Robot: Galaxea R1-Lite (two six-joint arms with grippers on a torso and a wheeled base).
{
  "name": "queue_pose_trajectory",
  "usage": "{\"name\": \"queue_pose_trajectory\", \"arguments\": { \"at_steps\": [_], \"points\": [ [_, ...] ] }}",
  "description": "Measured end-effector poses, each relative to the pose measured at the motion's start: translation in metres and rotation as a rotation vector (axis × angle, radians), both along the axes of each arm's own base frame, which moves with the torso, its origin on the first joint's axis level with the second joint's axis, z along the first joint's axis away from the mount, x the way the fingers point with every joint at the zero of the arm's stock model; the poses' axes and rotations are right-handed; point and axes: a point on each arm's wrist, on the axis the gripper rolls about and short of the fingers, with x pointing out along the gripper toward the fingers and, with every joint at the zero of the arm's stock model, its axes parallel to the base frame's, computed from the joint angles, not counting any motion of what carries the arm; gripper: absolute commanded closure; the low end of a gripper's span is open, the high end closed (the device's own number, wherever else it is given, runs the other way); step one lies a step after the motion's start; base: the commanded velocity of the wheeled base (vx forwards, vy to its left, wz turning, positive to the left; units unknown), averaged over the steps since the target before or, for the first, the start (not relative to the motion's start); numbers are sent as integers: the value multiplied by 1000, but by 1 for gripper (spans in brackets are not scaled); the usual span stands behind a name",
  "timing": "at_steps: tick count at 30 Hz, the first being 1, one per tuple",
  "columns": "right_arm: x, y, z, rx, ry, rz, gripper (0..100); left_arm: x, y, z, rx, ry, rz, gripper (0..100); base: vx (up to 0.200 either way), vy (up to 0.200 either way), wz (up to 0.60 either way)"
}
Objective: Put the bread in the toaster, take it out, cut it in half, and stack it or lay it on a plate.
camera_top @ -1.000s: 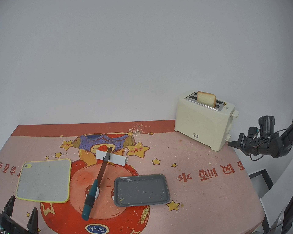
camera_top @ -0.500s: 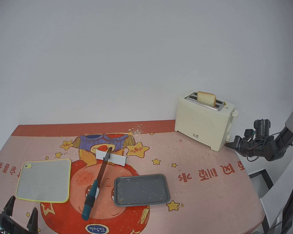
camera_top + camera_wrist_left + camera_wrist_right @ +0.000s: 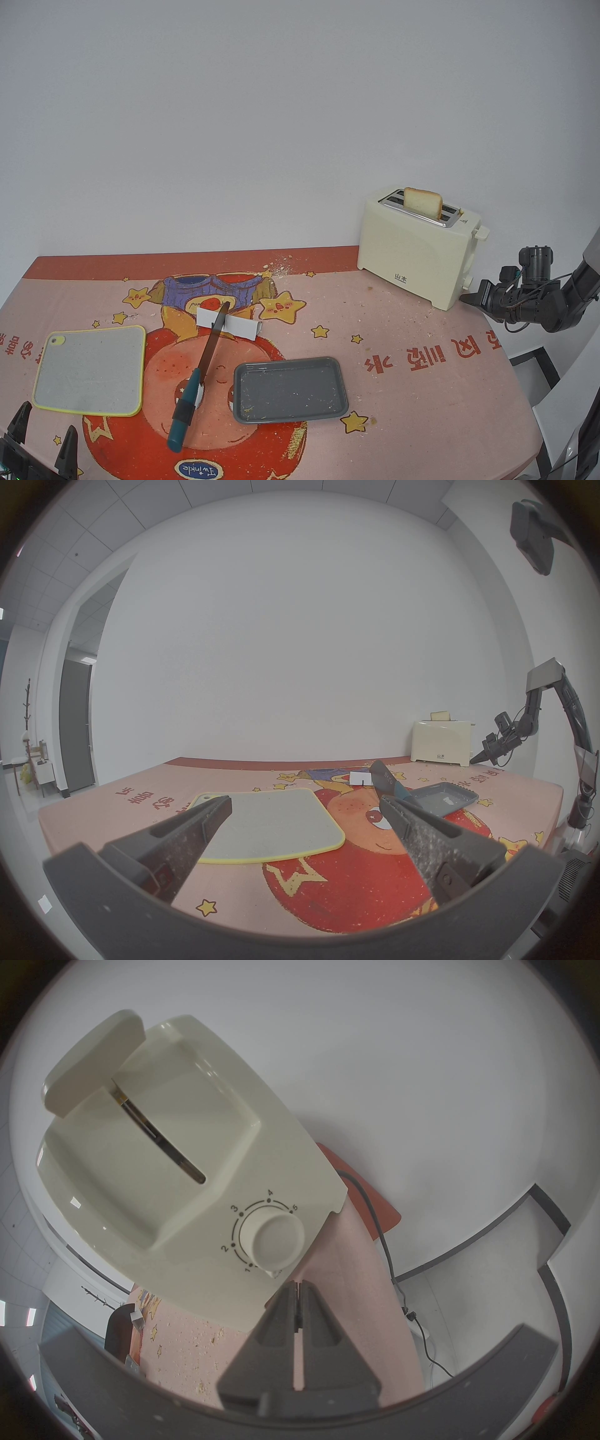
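Right gripper (image 3: 465, 299) hangs level beside the control end of the cream plastic two-slot toaster (image 3: 419, 253), fingers (image 3: 284, 1316) pressed together on nothing, tip just below the round cream timer dial (image 3: 271, 1240); the flat lever (image 3: 94, 1063) sits at the top of its slit. The pale bread slice (image 3: 422, 202) stands upright in one slot, its upper part well proud of the top. Left gripper (image 3: 305, 802) is low at the near table corner, fingers (image 3: 187, 836) spread and empty. Risks, as I judge them: the closed tip is nearer the dial than the lever, so a push from here could turn the dial or shove the light toaster along the cloth. A grasp on the bread needs the fingers opened first — otherwise they knock the slice over. Count: one toaster, one slice, one grey rectangular tray (image 3: 290, 389), one grey yellow-rimmed cutting board (image 3: 89, 370), one teal-handled knife (image 3: 195, 387) — tip propped on one white folded card (image 3: 229, 324).
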Motion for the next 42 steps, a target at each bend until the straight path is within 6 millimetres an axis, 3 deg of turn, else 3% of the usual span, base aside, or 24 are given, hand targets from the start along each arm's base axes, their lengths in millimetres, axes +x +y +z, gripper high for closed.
{"name": "queue_pose_trajectory", "arguments": {
  "at_steps": [15, 42],
  "points": [
    [-3, 3, 11, -15, -31, -6, 100, 0, 0, 0, 0, 0, 0, 0, 0, 0, 0],
    [-1, 6, 6, -88, -80, -46, 100, 0, 0, 0, 0, 0, 0, 0, 0, 0, 0]
  ]
}}
